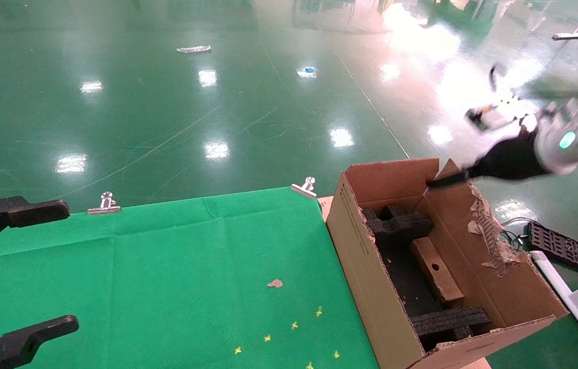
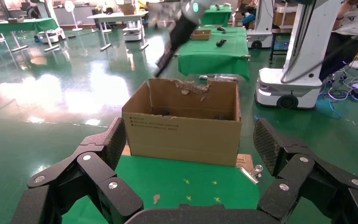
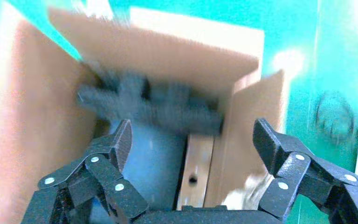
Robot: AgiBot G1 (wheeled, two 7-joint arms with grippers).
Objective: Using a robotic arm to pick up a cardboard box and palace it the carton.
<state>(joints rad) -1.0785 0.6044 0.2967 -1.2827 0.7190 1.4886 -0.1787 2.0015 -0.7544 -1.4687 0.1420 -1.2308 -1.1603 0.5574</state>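
Observation:
The reddish-brown cardboard box (image 1: 436, 269) lies on its edge inside the tan carton (image 1: 360, 241), between black foam inserts, hole face up. It also shows in the right wrist view (image 3: 196, 163). The white robotic arm (image 1: 576, 138) reaches in from the right. Its right gripper (image 1: 442, 179) hangs open and empty above the carton's far right flap, apart from the box. In the right wrist view the right gripper (image 3: 192, 140) looks down into the carton (image 3: 42, 116). My left gripper (image 1: 58, 266) is open and empty over the table's left edge, facing the carton (image 2: 182, 130).
A green cloth table (image 1: 165, 266) lies left of the carton, with two metal clips (image 1: 105, 203) (image 1: 305, 187), a cardboard scrap (image 1: 275, 283) and small yellow marks. Foam inserts (image 1: 401, 225) (image 1: 447, 320) fill the carton's ends. A black grid panel (image 1: 565, 248) and white tubing (image 1: 571, 297) lie at the right.

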